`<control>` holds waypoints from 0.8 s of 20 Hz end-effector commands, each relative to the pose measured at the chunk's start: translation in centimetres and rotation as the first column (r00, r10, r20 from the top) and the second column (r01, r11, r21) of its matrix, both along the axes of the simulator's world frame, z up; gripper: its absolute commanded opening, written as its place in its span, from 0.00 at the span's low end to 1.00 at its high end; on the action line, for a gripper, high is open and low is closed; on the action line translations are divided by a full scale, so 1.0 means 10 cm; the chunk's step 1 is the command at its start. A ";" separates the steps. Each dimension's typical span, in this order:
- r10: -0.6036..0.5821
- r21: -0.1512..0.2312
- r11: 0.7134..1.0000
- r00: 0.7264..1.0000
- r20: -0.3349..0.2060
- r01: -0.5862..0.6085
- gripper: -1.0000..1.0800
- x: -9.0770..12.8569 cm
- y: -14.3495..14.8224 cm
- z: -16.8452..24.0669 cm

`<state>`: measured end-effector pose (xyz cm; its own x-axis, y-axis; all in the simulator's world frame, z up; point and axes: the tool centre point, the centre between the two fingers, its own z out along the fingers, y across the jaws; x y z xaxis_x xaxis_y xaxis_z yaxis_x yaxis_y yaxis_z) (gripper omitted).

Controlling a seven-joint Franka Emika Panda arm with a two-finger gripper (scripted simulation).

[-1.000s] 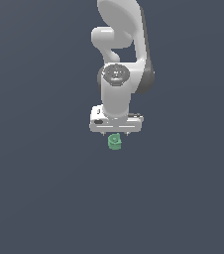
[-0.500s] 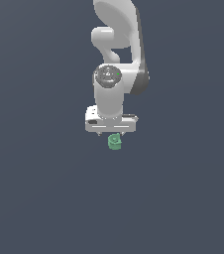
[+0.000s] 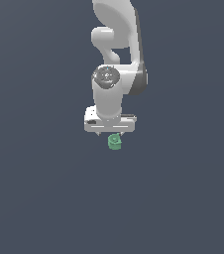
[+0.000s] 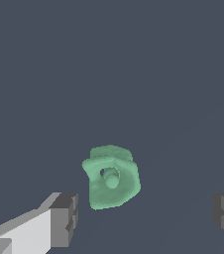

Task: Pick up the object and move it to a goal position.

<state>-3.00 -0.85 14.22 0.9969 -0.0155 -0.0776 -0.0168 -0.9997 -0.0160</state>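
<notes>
Nearest the wrist camera, the gripper [image 4: 144,218] stands spread wide, its grey fingertips [image 4: 64,218] well apart with nothing between them. Beyond them the green object [image 4: 111,177] lies on the dark floor, untouched. Farther back, in the exterior view, that object [image 3: 115,142] sits near the frame's centre, just below the white gripper [image 3: 109,133] bar.

The white pincer [image 3: 109,133] hangs just above the small green object [image 3: 114,142].
</notes>
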 end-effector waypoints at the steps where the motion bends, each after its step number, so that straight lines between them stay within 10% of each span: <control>1: 0.014 -0.001 1.000 1.000 0.006 -0.014 0.96 -0.02 0.01 -0.05; 16: 0.163 -0.016 0.987 0.984 0.070 -0.162 0.96 -0.21 0.19 -0.47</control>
<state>-4.96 0.93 9.79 0.9907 0.1352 -0.0131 0.1352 -0.9908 -0.0028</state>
